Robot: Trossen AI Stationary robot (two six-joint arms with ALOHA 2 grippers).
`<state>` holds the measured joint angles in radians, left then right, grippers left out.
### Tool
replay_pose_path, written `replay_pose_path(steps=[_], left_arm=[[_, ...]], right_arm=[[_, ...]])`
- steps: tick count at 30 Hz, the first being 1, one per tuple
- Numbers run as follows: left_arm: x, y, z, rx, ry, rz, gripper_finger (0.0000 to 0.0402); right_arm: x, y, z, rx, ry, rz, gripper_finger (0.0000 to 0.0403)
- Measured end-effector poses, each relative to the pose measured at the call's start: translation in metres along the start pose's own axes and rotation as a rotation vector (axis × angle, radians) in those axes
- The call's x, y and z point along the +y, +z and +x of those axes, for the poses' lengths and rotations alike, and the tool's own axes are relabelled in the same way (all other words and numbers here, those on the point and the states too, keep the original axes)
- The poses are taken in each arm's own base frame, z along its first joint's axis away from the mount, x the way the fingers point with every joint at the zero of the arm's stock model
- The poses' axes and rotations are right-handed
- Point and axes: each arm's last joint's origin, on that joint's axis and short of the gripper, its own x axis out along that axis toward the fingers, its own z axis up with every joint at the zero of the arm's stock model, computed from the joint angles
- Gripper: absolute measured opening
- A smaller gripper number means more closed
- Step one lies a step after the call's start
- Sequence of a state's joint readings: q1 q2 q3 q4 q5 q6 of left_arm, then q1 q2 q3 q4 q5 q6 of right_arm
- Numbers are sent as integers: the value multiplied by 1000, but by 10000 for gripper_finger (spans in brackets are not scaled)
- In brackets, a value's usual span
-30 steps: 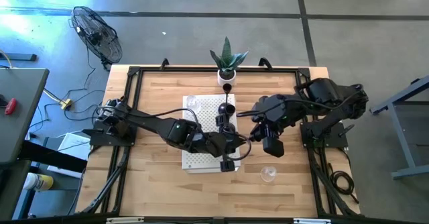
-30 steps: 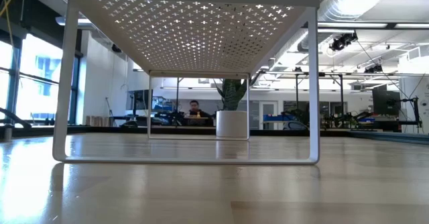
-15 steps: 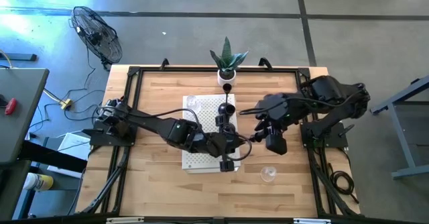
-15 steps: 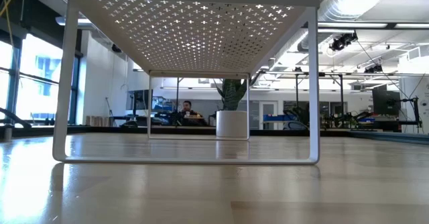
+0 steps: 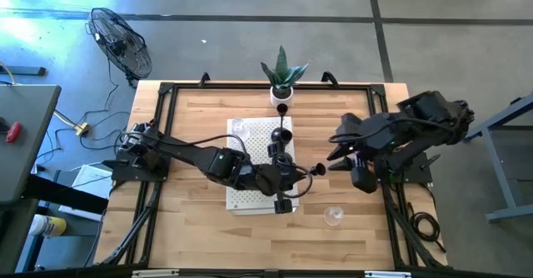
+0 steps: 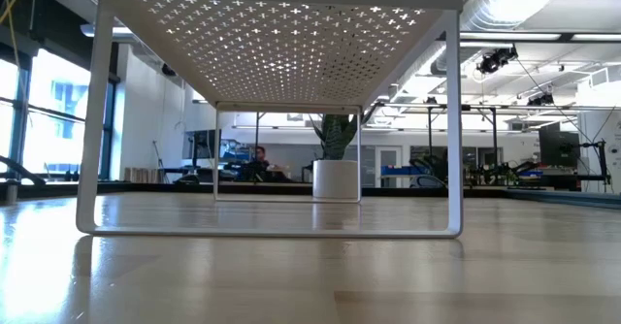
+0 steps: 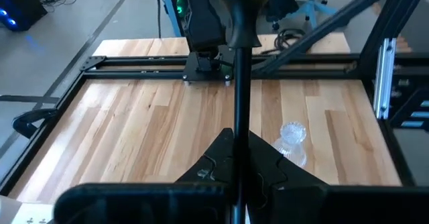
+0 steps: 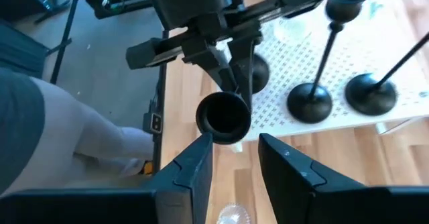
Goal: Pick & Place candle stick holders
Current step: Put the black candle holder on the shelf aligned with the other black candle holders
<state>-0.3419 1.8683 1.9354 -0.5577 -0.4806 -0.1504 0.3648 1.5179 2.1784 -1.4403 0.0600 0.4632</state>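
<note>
Three black metal candle stick holders with round bases and thin stems show: two [image 5: 286, 135] [image 5: 277, 151] on the white perforated metal stand [image 5: 240, 196], one [image 5: 315, 171] clamped sideways. Two clear glass cup-like holders are visible [image 5: 239, 127] [image 5: 333, 216]. There is one white pot with a green plant [image 5: 281, 76], and two dark robot arms [image 5: 187, 152] [image 5: 408, 126].

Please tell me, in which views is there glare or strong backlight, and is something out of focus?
Low view: bright windows behind the white perforated stand backlight it, and the table shows reflections. Left wrist view: the black candle holder, held horizontally in the left gripper, is blurred at its near end. High view: even light, blue glare at the left edge.
</note>
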Motion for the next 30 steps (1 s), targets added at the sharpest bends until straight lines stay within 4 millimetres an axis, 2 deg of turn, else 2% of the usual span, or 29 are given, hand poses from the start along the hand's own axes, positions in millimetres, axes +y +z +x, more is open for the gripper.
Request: replay_pose_path(steps=[7,16,30], left_arm=[[14,7,8,-33,-64,-124,6],[17,14,9,-81,-124,-154,5],[-1,10,1,-63,-151,-163,6]], right_arm=[[8,-10,-16,-67,-50,-41,114],[20,-22,-18,-61,-103,-59,114],[25,-25,-20,-68,-115,-76,114]])
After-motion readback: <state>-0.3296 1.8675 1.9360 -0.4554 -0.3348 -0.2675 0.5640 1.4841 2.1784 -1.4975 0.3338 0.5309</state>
